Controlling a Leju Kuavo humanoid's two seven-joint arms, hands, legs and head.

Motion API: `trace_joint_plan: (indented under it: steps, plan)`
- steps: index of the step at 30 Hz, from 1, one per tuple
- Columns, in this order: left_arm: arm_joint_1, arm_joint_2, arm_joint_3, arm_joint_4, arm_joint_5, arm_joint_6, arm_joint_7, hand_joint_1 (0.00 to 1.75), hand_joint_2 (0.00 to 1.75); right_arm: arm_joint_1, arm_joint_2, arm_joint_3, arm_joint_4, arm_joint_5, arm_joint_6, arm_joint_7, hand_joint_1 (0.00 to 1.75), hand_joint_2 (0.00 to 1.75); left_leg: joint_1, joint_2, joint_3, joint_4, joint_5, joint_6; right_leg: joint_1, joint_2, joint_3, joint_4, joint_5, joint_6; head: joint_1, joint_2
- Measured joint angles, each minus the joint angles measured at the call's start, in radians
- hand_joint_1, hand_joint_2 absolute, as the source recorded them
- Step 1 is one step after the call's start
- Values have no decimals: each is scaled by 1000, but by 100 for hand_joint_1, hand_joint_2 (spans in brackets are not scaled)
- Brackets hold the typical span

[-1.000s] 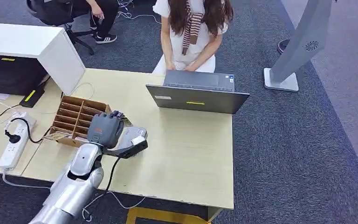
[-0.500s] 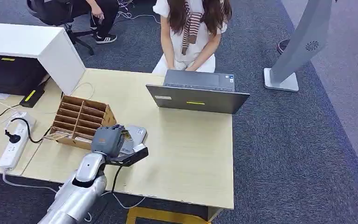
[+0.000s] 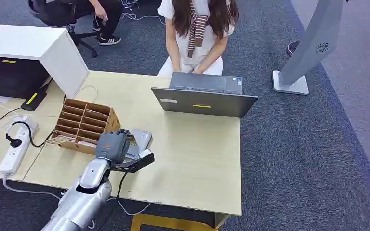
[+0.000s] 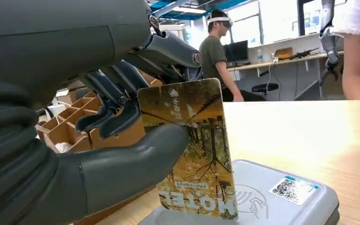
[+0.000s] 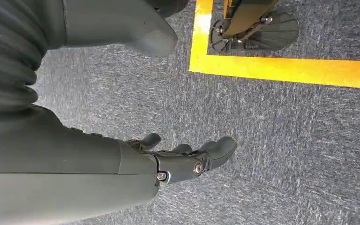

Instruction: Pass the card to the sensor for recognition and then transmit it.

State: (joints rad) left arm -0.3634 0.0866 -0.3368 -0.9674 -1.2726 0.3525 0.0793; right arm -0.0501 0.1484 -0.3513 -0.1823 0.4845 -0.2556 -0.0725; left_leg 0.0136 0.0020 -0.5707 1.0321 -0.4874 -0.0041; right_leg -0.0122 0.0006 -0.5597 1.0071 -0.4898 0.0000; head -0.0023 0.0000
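Left robot hand (image 4: 98,154) pinches card (image 4: 190,145) upright over sensor (image 4: 272,197)

Silver arm (image 3: 84,192), grey ribbed cover, dark-fingered left hand (image 3: 112,144)

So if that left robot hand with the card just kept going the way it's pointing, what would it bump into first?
Most likely the grey sensor. The left robot hand holds the card upright just over the sensor's top, so the card's lower edge would probably meet it first, though depth is hard to judge.
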Motion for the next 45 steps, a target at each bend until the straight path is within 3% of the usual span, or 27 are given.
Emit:
trace_joint_plan:
  steps: [12, 20, 26, 36, 45]
  plan:
    - [-5, 15, 2, -30, -15, 23, -14, 175, 175, 1, 0, -5, 0, 3, 2, -8, 0, 175, 0, 0, 0, 0, 1, 0, 0, 0, -1, 0, 1, 0, 0, 0]
    - [-130, 107, 2, -188, -97, 0, -17, 175, 175, 4, 0, -11, 1, 15, 11, -19, 0, 175, 0, 0, -1, 0, 2, 1, 0, 0, -1, 1, 1, -1, 0, 0]
    - [-219, 187, 2, -243, -101, -29, -27, 175, 175, 4, 0, -13, 2, 15, 18, -19, 0, 175, 0, 0, -1, 0, 2, 1, 0, 0, -1, 1, 1, -1, 0, 0]
    - [-247, 239, 3, -243, -107, -18, -18, 175, 175, 5, 0, -17, 3, 19, 23, -9, 0, 175, 0, 0, -1, 0, 2, 1, 0, 0, -1, 1, 1, -1, 0, 0]
    - [-272, 238, 4, -180, -117, 0, -13, 175, 175, 5, 0, -17, 3, 37, 23, 10, 0, 175, 0, 0, -1, 0, 2, 1, 0, 0, -1, 1, 1, -1, 0, 0]
